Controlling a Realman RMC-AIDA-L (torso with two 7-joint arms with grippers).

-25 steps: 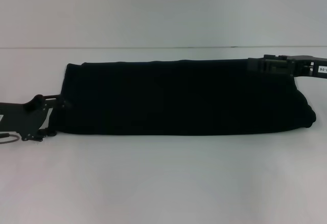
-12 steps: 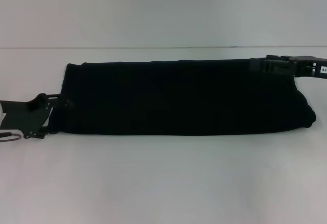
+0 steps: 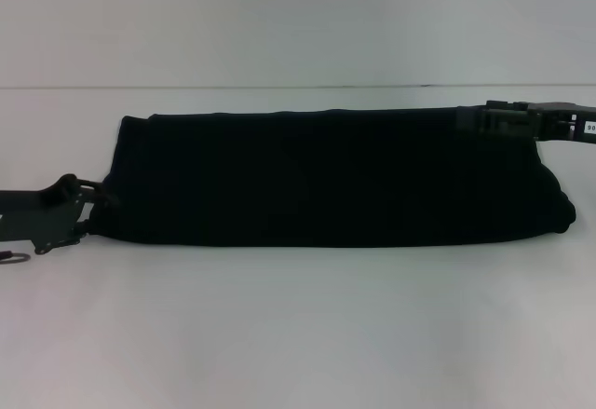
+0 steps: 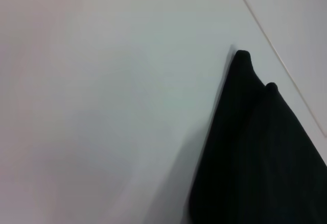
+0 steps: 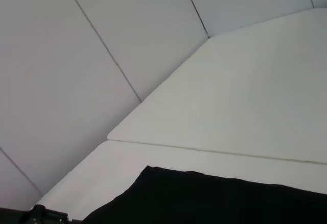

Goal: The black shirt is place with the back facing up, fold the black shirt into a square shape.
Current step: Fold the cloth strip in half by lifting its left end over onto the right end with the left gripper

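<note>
The black shirt (image 3: pixel 326 178) lies on the white table as a long, wide band running left to right, with no print showing. My left gripper (image 3: pixel 93 202) is low at the band's left end, right at the near-left corner of the cloth. My right gripper (image 3: pixel 468 118) hovers above the band's far edge near its right end. In the left wrist view, a pointed corner of the shirt (image 4: pixel 255 147) lies on the table. The right wrist view shows the shirt's far edge (image 5: pixel 214 198).
The white table (image 3: pixel 298 334) reaches well in front of the shirt and behind it to a seam (image 3: pixel 279 87) where another white table top begins. A thin cable loop (image 3: pixel 16 256) hangs by the left arm at the frame's left edge.
My left gripper has stayed at the shirt's left end and begun to close. The right gripper has shifted a little to the right. The shirt has kept its shape.
</note>
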